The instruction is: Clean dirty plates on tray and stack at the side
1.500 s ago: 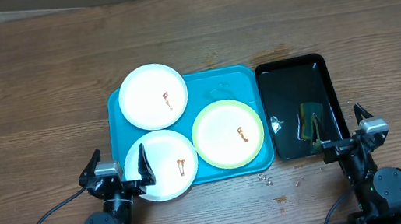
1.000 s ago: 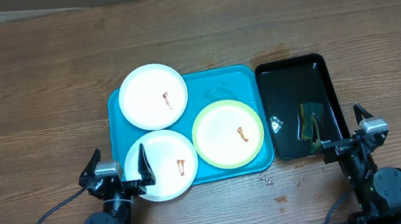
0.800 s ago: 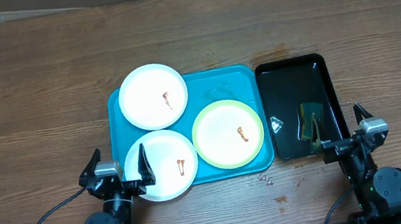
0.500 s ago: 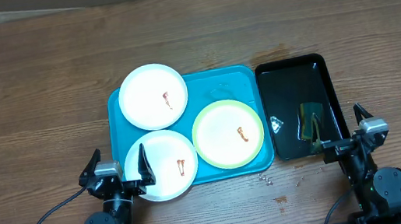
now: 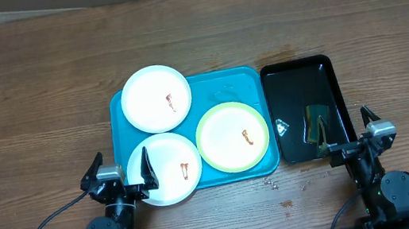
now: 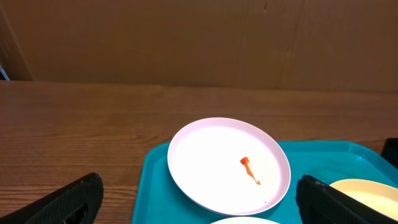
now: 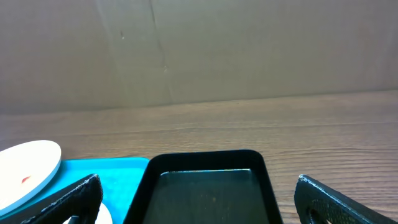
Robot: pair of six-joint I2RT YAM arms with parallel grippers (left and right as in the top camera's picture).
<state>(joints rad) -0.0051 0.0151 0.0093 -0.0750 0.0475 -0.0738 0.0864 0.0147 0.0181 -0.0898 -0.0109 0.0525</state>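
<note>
Near front table [image 5: 25, 91] edge, left gripper [image 5: 122, 168], right gripper [image 5: 345, 131] idling, jaws apart; advising gripping nearest plate [image 5: 166, 158] by rim, level.

Three smeared plates lie flat on the blue tray [image 5: 222, 96]: two white [image 5: 156, 98] [image 5: 167, 180]; one green-rimmed [image 5: 232, 137].

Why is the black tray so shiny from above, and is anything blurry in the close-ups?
Overhead view: the glossy black tray mirrors a pale patch of light. Left wrist view: the white plate is sharp, the dark fingers soft-edged. Right wrist view: even light, fingers likewise blurred.
</note>
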